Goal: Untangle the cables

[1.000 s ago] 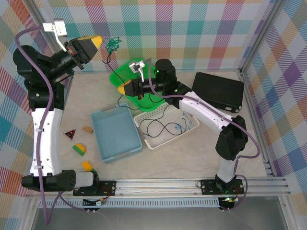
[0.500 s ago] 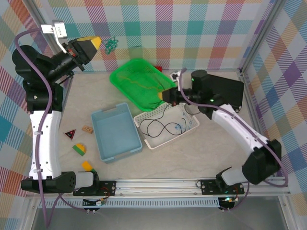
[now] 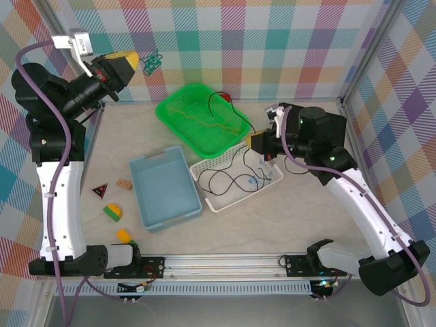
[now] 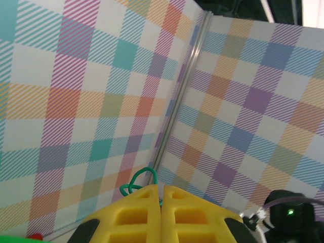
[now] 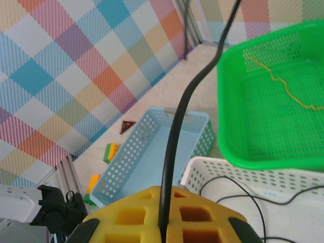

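Your right gripper [image 5: 164,195] is clamped shut on the black cable [image 5: 174,136], which arcs loosely out ahead of it, its free end hanging slack; beyond lies the yellow cable [image 5: 283,86], alone in the green basket [image 5: 228,101]. Your left gripper [image 4: 161,195], fully closed, pinches the dark green cable [image 4: 139,182], apparently to keep it apart.

Three cables [image 3: 151,62], three baskets [image 3: 165,191], four blocks [image 3: 113,212].

Tabletop [image 3: 272,225]: green basket [image 3: 165,113] rear, white basket [image 3: 201,169] just in front, blue bin [image 3: 137,194] beside it, small blocks [image 3: 113,212] left.
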